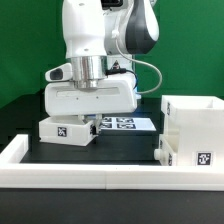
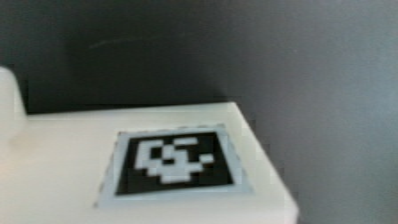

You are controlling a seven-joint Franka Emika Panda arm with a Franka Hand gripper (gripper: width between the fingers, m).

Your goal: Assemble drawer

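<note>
A small white drawer part (image 1: pixel 66 130) with a black tag lies on the black table at the exterior view's left. My gripper (image 1: pixel 88 119) hangs right over it, the wide white hand just above its top. In the wrist view the same part (image 2: pixel 71 165) fills the lower frame at close range, its tag (image 2: pixel 171 162) facing the camera. No fingers show there. The exterior view shows one finger outside the part's right end wall but hides the other behind that wall, so I cannot tell whether they are open or shut. The white open drawer box (image 1: pixel 190 130) stands at the exterior view's right.
The marker board (image 1: pixel 126 124) lies flat behind the gripper, mid-table. A low white wall (image 1: pixel 100 170) runs along the front and left edges of the black table. A green backdrop stands behind the arm.
</note>
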